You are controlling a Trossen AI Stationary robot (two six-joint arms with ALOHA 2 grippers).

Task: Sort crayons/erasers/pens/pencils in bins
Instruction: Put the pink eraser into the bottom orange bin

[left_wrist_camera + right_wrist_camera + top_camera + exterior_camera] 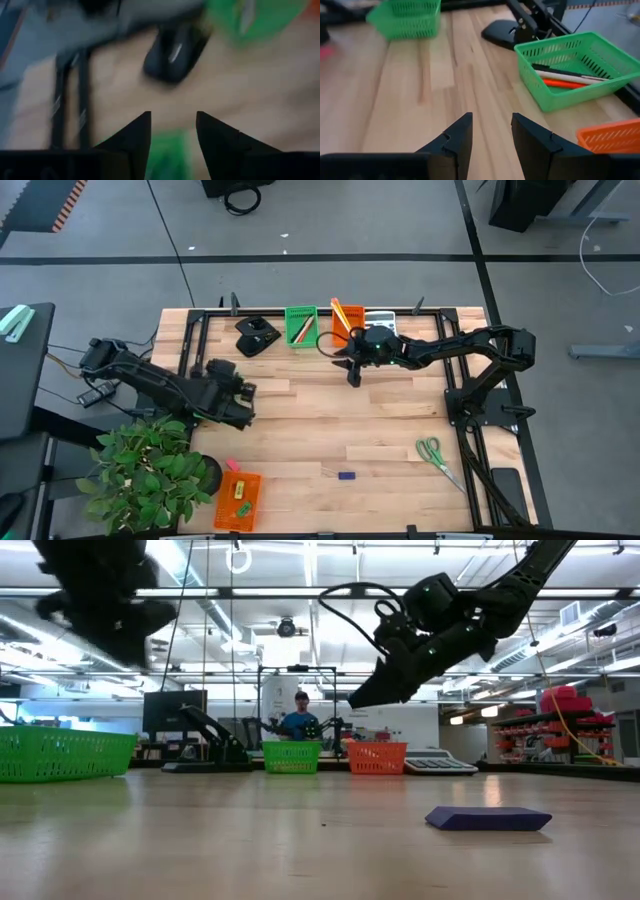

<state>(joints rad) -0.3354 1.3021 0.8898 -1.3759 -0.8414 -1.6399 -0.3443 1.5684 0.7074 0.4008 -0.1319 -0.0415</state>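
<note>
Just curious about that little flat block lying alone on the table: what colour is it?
The eraser is dark blue-purple, clearest in the low view.

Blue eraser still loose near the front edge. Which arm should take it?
Probably right: the right gripper, open and empty, hangs nearer the blue eraser. The left gripper, also empty, is off to the left side.

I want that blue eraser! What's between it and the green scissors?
Only bare wooden tabletop lies between the small blue eraser block and the green-handled scissors, seen in the high view.
</note>
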